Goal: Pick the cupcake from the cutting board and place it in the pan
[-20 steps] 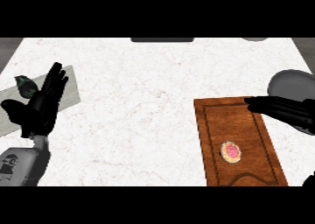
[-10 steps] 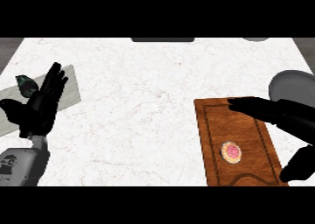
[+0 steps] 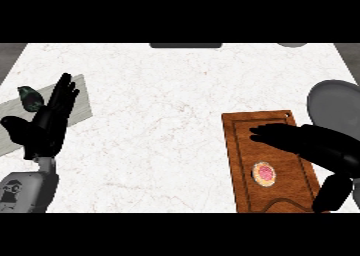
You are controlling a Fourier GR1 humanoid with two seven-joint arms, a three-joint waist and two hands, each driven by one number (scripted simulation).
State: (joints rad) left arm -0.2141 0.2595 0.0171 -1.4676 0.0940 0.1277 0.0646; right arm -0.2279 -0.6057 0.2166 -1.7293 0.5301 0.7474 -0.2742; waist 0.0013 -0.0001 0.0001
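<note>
Head view: right hand (image 3: 305, 142) hovers over the cutting board (image 3: 242, 150), fingers spread and holding nothing. Cupcake (image 3: 264, 173) sits on the board just beside it, ungrasped. This looks like the reach; next comes dropping onto the cupcake and closing. Pan (image 3: 339, 105) waits beyond the board's far-right edge. Left hand (image 3: 46, 125) rests open over a grey mat (image 3: 6, 137).

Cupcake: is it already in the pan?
No, the cupcake lies on the cutting board, with the right hand above it and the pan off to the right.
</note>
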